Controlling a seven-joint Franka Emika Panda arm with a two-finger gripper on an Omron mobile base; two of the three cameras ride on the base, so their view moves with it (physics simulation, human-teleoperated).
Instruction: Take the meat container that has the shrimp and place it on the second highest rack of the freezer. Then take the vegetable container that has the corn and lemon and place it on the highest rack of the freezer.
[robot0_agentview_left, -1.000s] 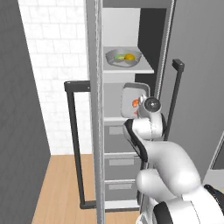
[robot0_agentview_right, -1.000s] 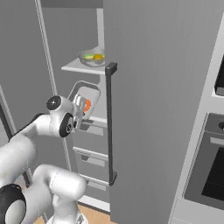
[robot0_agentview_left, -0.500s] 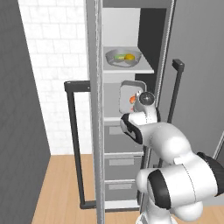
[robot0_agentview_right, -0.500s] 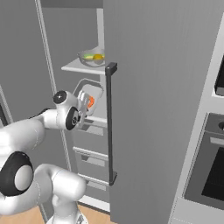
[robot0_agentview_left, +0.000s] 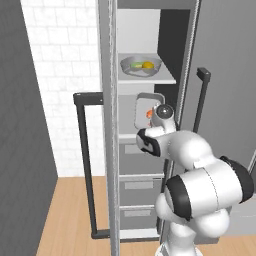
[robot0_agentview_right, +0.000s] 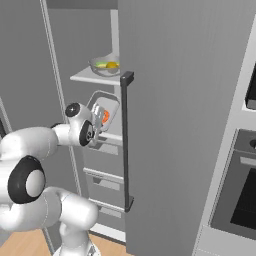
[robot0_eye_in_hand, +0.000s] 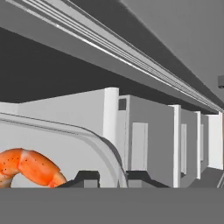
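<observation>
Grey tall freezer (robot0_agentview_left: 150, 165) stands open, light shelves above drawers. Top shelf holds a round grey bowl (robot0_agentview_left: 140, 65) with green corn (robot0_agentview_left: 136, 65) and yellow lemon (robot0_agentview_left: 148, 64). Below, the white rounded tray (robot0_agentview_right: 102, 111), tilted steeply, hangs at the second shelf, its rim pinched tight in the gripper (robot0_agentview_right: 97, 120). The orange shrimp (robot0_eye_in_hand: 27, 168) may slide out if that tilt persists.

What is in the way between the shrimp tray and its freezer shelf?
Nothing visible. The gripper is shut on the rim of the shrimp tray, tilted at the open freezer below the shelf with the corn and lemon bowl.
</observation>
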